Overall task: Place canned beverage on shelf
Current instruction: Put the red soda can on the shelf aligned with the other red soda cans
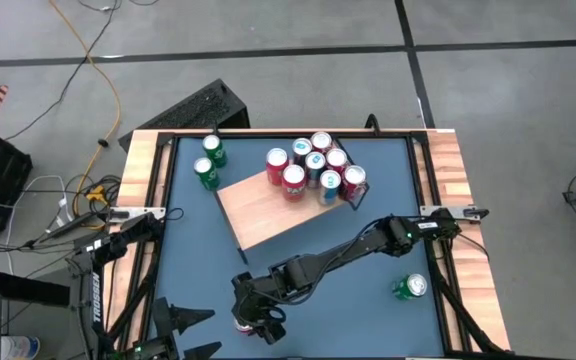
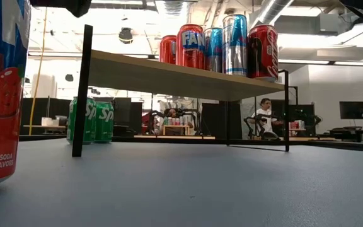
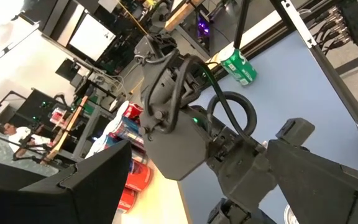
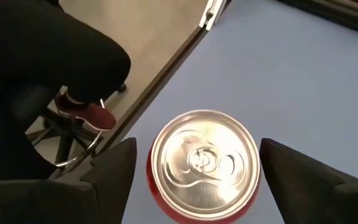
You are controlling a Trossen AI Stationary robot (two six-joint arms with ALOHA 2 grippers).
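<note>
Your right tool (image 4: pixel 194 177) stood wide, its fingers flanking but not yet gripping the upright red can (image 4: pixel 204 163) at the bench's (image 1: pixel 368 300) near edge, well apart from the shelf (image 1: pixel 273 210). The can looked rigid, smooth and likely slippery; you should have taken it mid-wall. Your left tool (image 1: pixel 183 322) waited open nearby.
</note>
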